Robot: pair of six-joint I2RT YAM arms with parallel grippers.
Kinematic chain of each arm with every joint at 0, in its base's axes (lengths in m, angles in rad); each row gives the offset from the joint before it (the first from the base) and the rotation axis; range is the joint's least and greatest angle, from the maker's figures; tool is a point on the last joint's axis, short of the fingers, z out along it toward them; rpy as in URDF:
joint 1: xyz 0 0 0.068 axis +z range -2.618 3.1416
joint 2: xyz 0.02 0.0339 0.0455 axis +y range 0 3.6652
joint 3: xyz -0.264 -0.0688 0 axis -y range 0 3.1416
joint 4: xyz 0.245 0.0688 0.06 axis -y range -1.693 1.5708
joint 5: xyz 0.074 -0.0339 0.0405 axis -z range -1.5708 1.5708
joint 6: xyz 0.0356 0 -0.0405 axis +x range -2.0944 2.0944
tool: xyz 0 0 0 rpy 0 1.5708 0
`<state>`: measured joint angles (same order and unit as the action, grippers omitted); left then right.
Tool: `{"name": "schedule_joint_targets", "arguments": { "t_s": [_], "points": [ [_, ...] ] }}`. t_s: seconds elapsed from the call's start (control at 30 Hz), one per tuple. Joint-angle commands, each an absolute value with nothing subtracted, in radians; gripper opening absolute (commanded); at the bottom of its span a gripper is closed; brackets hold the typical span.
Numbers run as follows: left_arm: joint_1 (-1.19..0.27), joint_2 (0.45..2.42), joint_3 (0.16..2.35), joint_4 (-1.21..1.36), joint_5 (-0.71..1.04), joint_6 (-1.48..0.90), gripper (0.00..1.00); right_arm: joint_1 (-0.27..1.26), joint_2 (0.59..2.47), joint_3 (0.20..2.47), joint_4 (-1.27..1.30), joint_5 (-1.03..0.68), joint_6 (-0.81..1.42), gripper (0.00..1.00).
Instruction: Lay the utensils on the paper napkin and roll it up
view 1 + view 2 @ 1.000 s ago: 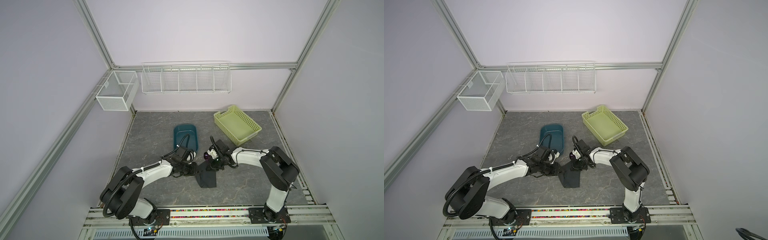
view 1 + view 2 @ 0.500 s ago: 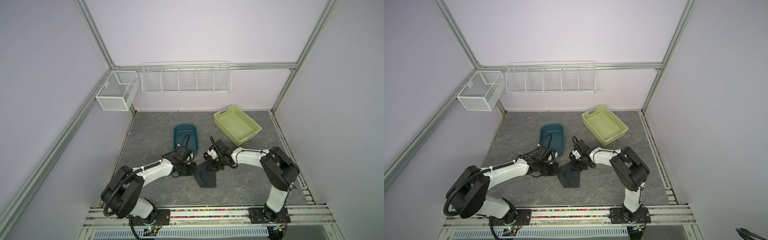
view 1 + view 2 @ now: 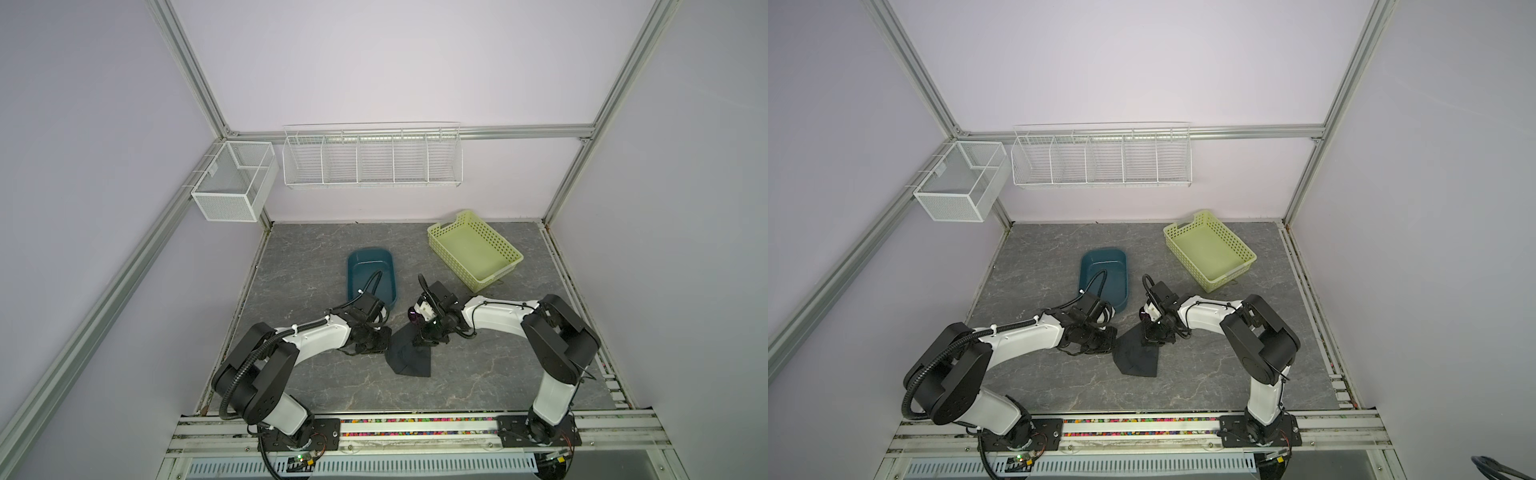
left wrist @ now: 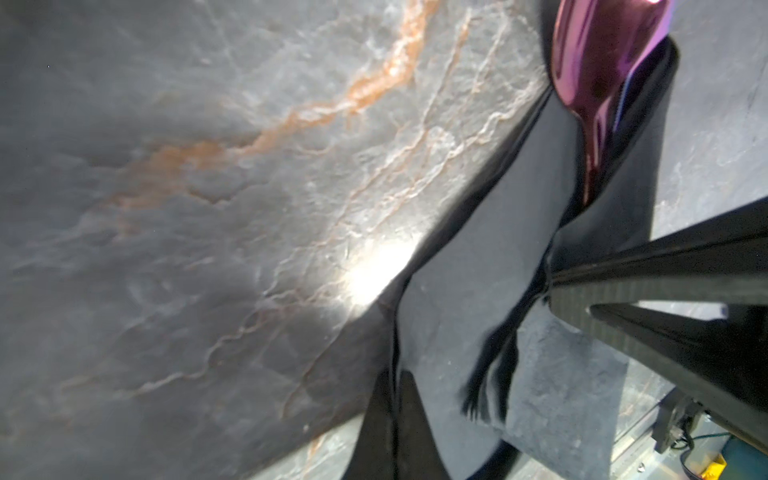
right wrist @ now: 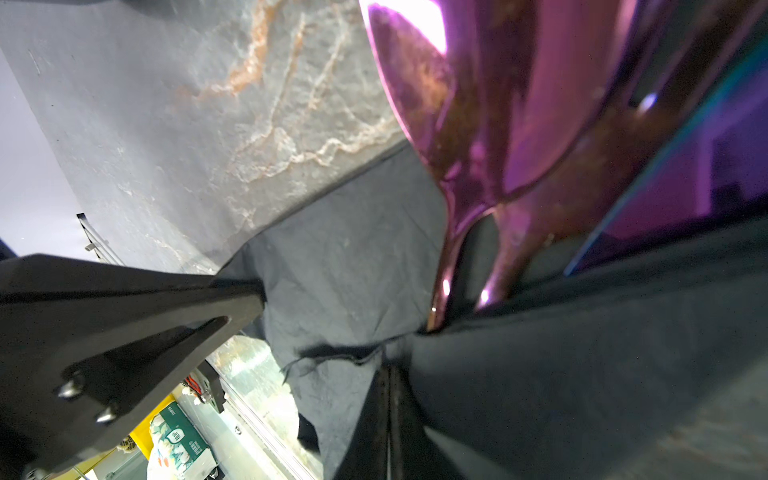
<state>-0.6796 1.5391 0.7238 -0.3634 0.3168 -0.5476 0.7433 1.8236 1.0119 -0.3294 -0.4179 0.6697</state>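
Observation:
The black paper napkin (image 3: pixel 409 358) (image 3: pixel 1137 359) lies crumpled on the grey tabletop between the two arms, partly folded over the utensils. Only their shiny purple heads (image 3: pixel 413 318) (image 4: pixel 598 62) (image 5: pixel 519 104) stick out at its far end; the handles are hidden under the fold. My left gripper (image 3: pixel 384 340) (image 4: pixel 392 374) is shut, pinching the napkin's (image 4: pixel 478 249) left edge. From the right, my right gripper (image 3: pixel 420 340) (image 5: pixel 390 370) is shut on a fold of the napkin (image 5: pixel 353 257) just below the utensil heads. The two grippers stand close together.
A teal oval tub (image 3: pixel 370 270) (image 3: pixel 1104 268) stands just behind the left gripper. A yellow-green perforated basket (image 3: pixel 478 249) (image 3: pixel 1210 249) sits at the back right. White wire racks (image 3: pixel 372 158) and a mesh box (image 3: pixel 232 187) hang on the walls.
The left gripper's jaws have closed on the napkin's edge. Both arms have barely shifted, and the napkin stays bunched between them.

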Motion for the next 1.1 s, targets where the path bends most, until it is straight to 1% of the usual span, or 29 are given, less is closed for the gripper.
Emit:
{"name": "schedule_joint_targets", "arguments": {
  "t_s": [0.0, 0.3, 0.6, 0.77, 0.97, 1.07],
  "points": [
    [-0.677, 1.569, 0.729, -0.364, 0.308, -0.542, 0.07, 0.753, 1.809, 1.02, -0.351, -0.401, 0.68, 0.08],
    [-0.676, 1.534, 0.726, -0.367, 0.308, -0.558, 0.08, 0.754, 1.849, 0.984, -0.241, -0.385, 0.721, 0.07],
    [-0.676, 1.543, 0.715, -0.367, 0.305, -0.571, 0.07, 0.754, 1.784, 0.961, -0.159, -0.377, 0.742, 0.07],
    [-0.677, 1.554, 0.713, -0.365, 0.302, -0.575, 0.07, 0.759, 1.683, 0.963, -0.219, -0.367, 0.728, 0.07],
    [-0.677, 1.555, 0.715, -0.367, 0.3, -0.574, 0.07, 0.764, 1.569, 0.947, -0.411, -0.301, 0.721, 0.08],
    [-0.676, 1.556, 0.716, -0.369, 0.302, -0.574, 0.07, 0.777, 1.535, 0.911, -0.465, -0.304, 0.73, 0.08]
  ]
}}
